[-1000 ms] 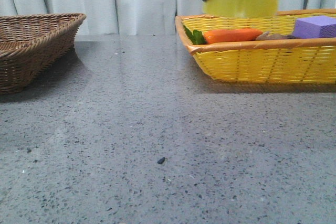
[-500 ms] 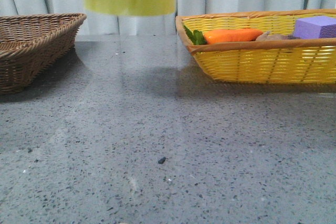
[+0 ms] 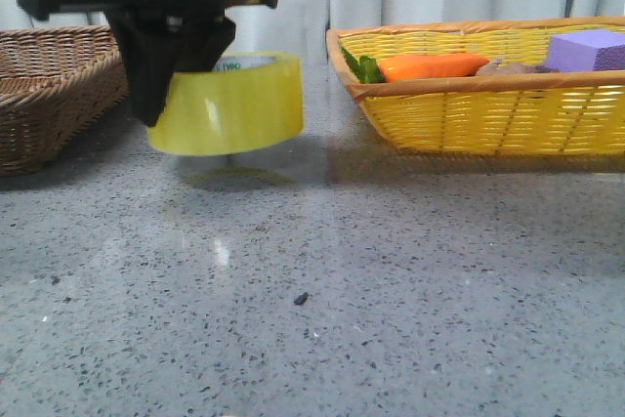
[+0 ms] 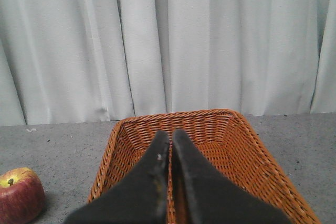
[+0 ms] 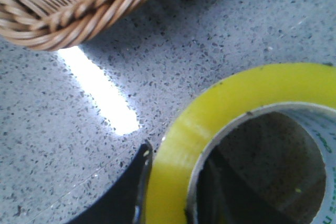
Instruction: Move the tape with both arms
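**Tape held low over the worktop between the two baskets**

The right gripper (image 3: 166, 95) is clamped on the tape (image 3: 227, 104): in the right wrist view one black finger (image 5: 123, 192) lies against the outside of the yellow roll (image 5: 231, 129) and the other sits inside the white core, pinching the wall between them. The roll hangs flat, its open core facing up, just above the grey speckled worktop (image 3: 312, 280), with a faint yellow reflection on the stone beneath it. It sits between the brown wicker basket (image 3: 54, 90) on the left and the yellow wicker basket (image 3: 488, 104) on the right, nearer the brown one.

The left gripper (image 4: 170, 142) has its two black fingers pressed together with nothing between them, poised above the brown basket (image 4: 210, 129). A red apple (image 4: 18, 192) lies on the worktop beside that basket.

In the yellow basket lie an orange carrot (image 3: 430, 65) and a purple block (image 3: 586, 49).
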Tool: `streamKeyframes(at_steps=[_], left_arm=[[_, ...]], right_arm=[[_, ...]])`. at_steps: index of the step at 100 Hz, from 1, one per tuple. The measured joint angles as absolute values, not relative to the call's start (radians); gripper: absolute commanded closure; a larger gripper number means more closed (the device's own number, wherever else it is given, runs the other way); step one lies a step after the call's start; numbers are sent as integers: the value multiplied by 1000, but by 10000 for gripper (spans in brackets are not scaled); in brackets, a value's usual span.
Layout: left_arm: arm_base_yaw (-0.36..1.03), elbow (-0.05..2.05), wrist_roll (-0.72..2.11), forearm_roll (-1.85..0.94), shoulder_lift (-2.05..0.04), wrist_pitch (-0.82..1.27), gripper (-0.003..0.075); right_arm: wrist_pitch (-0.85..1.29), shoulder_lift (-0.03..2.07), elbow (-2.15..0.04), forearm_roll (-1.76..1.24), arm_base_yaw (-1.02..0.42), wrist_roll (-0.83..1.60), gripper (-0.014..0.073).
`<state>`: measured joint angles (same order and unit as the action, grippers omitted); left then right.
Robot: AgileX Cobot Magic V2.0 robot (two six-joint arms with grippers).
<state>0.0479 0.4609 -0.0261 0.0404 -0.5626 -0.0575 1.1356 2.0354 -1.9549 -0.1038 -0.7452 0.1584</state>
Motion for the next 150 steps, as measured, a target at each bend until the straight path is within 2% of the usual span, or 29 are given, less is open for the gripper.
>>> streamKeyframes(at_steps=[23,28,40,47,72,77,84,103,112,133,140,150], left_arm=[[48,461,-26,40,-563,-57,741],[48,461,-26,40,-563,-57,741],[48,461,-26,40,-563,-57,741],[48,461,-26,40,-563,-57,741],[48,461,-26,40,-563,-57,741],[48,461,-26,40,-563,-57,741],[48,462,-26,40,-563,-57,741],[48,466,-26,40,-563,-59,741],[48,466,-26,40,-563,-73,741],[79,470,-26,42,-565,-97,724],[120,473,-26,44,-576,-104,661],[190,473,-26,45,-596,-108,521]], right_arm=[[1117,2060,-1955,-102,-745,158,546],[1110,2060,-1955,-102,-745,158,499],[1106,2060,-1956,-98,-745,160,288],[1098,2060,-1962,-98,-745,160,206],[1116,2058,-1991,-96,-745,163,192],[1136,2056,-2014,-92,-745,165,207],[1171,2042,-2052,-90,-745,165,273],[1236,1952,-2122,-53,-745,167,557],[1247,1899,-2129,-7,-745,167,662],[1258,1788,-2129,51,-745,159,667],[1262,1753,-2129,52,-745,157,667],[1264,1698,-2127,54,-745,157,667]])
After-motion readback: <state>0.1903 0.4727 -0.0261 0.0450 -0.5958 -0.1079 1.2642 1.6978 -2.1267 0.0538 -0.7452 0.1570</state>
